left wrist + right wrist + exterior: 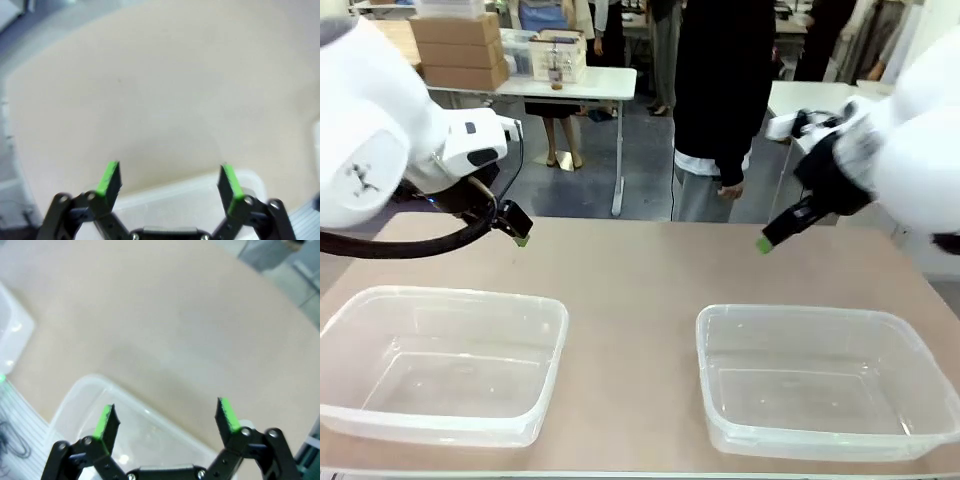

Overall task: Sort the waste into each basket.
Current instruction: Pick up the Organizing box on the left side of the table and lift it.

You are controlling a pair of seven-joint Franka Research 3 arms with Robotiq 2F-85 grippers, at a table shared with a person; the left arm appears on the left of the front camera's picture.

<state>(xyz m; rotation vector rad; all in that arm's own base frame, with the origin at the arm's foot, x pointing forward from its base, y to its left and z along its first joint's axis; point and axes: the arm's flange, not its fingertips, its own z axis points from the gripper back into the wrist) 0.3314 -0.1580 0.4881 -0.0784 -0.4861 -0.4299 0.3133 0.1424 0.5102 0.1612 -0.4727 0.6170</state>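
Two clear tubs sit along the near edge of the surface point(640, 265). The left tub point(440, 294) is toward the near-left corner and the right tub point(800, 311) toward the near-right corner, well apart, with bare surface between them.

The left hand point(170, 177) hangs above the surface beyond the left tub, toward the far-left side. Its fingers are spread apart and hold nothing. In its wrist view a rounded corner of that tub lies below the green pads point(111, 176).

The right hand point(166, 417) hangs above the surface beyond the right tub, its fingers also wide apart and gripping nothing. Its wrist view looks down on a corner of the right tub just under them.

A person point(720, 90) in a dark top stands at the far edge, near its middle.
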